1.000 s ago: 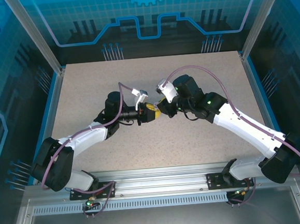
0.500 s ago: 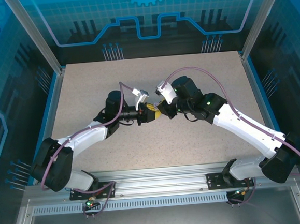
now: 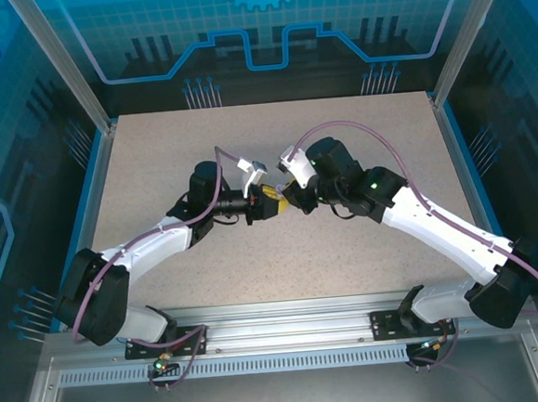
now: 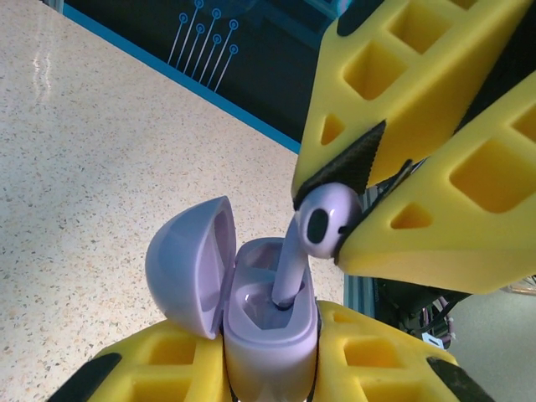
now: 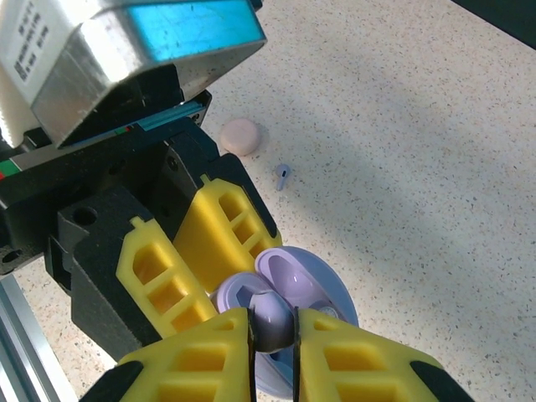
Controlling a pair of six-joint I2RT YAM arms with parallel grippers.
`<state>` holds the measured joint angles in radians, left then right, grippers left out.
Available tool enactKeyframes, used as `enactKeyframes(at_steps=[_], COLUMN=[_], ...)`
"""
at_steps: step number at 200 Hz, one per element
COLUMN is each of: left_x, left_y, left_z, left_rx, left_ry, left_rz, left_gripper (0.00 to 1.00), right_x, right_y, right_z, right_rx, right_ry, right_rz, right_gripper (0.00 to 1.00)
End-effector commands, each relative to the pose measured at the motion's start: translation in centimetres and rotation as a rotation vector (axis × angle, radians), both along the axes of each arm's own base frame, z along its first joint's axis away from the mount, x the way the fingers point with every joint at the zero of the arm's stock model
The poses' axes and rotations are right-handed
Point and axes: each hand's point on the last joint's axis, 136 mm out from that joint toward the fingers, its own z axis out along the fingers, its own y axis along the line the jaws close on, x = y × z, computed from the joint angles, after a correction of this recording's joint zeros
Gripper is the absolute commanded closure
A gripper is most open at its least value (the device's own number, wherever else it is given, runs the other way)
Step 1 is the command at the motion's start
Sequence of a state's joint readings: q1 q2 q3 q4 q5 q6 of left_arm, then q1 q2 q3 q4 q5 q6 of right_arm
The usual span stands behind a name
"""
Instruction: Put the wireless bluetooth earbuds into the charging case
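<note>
- Pinching the lilac earbud (image 4: 322,224) by its head, our right gripper (image 5: 272,328) holds its stem tip inside a socket of the open lilac charging case (image 4: 268,335).
- Our left gripper (image 4: 272,377) clamps that case, lid (image 4: 188,268) swung aside.
- On the table (image 5: 402,126) beyond lie another lilac bud (image 5: 283,175) and a pink round case (image 5: 241,136).

Lilac earbud (image 4: 322,226) stem-down in open lilac case (image 4: 268,335); second bud (image 5: 283,175), seemingly lilac, lying apart.
</note>
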<state>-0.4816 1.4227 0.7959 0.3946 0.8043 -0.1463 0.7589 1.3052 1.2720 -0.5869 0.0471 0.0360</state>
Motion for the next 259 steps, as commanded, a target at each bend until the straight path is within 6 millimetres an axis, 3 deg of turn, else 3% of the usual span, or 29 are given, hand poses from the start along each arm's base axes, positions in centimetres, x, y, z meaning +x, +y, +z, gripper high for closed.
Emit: enactKeyframes(at_steps=[1,95,208,259], left_x=[0.1,0.0,-0.1,-0.2], left_y=[0.0,0.0,0.0,0.0], left_z=[2.1,2.5,2.5,2.9], left_rx=[-0.007,-0.009,-0.003,-0.01], left_ry=[-0.076,-0.09,-0.091,-0.1], left_rz=[0.0,-0.007,-0.009,-0.017], left_gripper=[0.86,0.86,0.86,0.86], right_x=[-0.2,-0.8,0.0,-1.0], right_y=[0.2,1.0,0.2,1.3], right_z=[1.6,0.9,0.6,-0.1], right_rx=[-0.003,-0.019,-0.068,-0.055], right_ry=[-0.042,-0.017,-0.042,0.011], right_rz=[0.007,0.05,0.002,0.068], right_gripper=[0.83,0.83,0.83,0.82])
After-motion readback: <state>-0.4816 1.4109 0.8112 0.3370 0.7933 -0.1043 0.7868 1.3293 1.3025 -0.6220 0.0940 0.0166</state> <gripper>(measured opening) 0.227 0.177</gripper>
